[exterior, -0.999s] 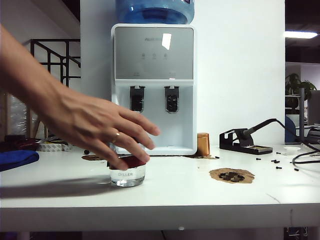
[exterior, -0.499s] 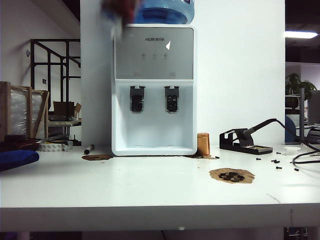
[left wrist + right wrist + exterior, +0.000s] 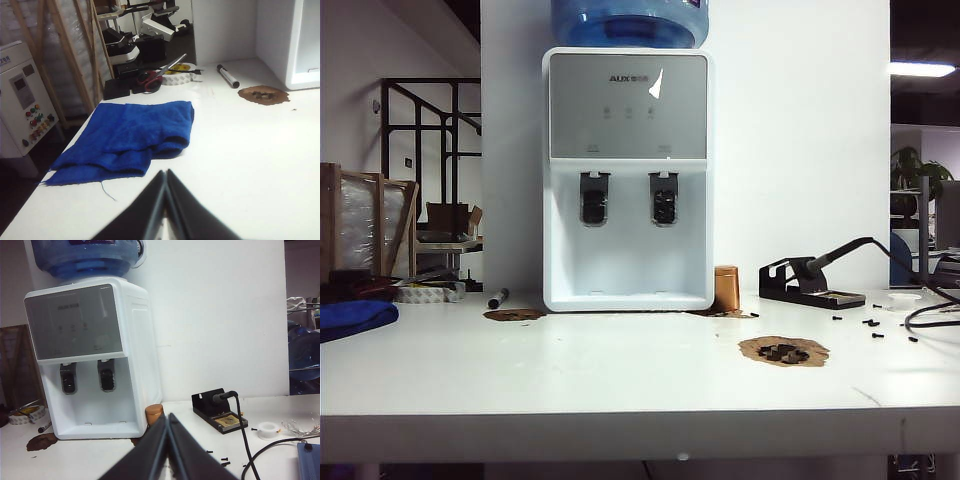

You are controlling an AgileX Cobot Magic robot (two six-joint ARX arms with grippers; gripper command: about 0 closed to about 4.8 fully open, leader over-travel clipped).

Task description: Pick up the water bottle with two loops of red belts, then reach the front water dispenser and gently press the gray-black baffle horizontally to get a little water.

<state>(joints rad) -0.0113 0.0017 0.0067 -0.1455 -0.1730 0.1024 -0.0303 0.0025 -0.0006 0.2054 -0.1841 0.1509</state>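
The water dispenser (image 3: 628, 178) is seen upright at the back of the white table (image 3: 620, 380), blue jug (image 3: 630, 20) on top, two dark taps (image 3: 595, 198) in its recess, and a copper-coloured cylinder (image 3: 726, 288) just beside its right side; the banded water bottle is found in none of the three views. The left gripper (image 3: 165, 176) is held low over the table near a blue cloth (image 3: 132, 135), jaws pressed together on nothing. The right gripper (image 3: 168, 419) is pointed toward the dispenser, well apart from it, jaws not quite closed, with a soldering-iron stand (image 3: 220, 412) off to its side.
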